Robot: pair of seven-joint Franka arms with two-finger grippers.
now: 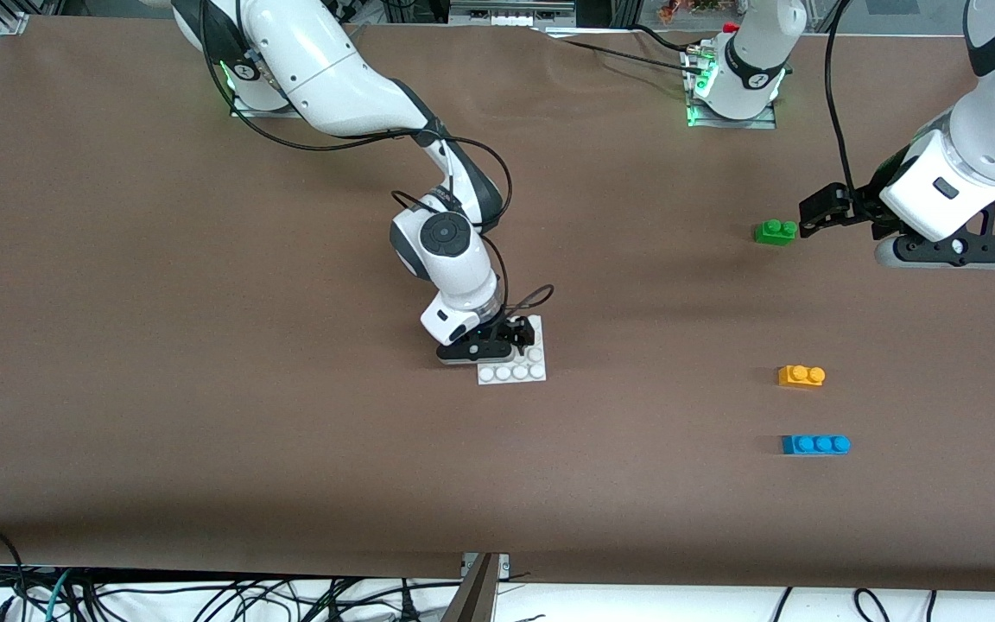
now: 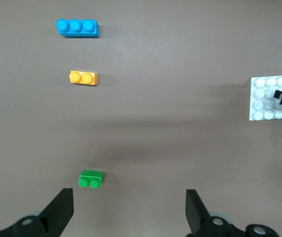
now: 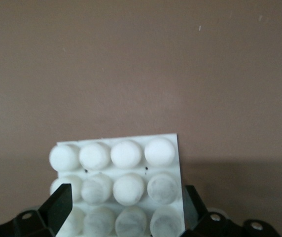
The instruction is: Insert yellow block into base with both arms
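The yellow block (image 1: 801,376) lies on the brown table toward the left arm's end, untouched; it also shows in the left wrist view (image 2: 83,78). The white base (image 1: 522,372) lies mid-table, and shows in both wrist views (image 2: 268,104) (image 3: 114,154). My right gripper (image 1: 510,339) is down at the base, open, its fingers (image 3: 58,207) above the base, one over its studs. My left gripper (image 1: 811,216) hangs open and empty over the table beside the green brick (image 1: 776,231), well away from the yellow block (image 2: 129,210).
The green two-stud brick (image 2: 91,178) lies farther from the front camera than the yellow block. A blue three-stud brick (image 1: 815,444) lies nearer to that camera than the yellow block (image 2: 77,27). Brown cloth covers the table.
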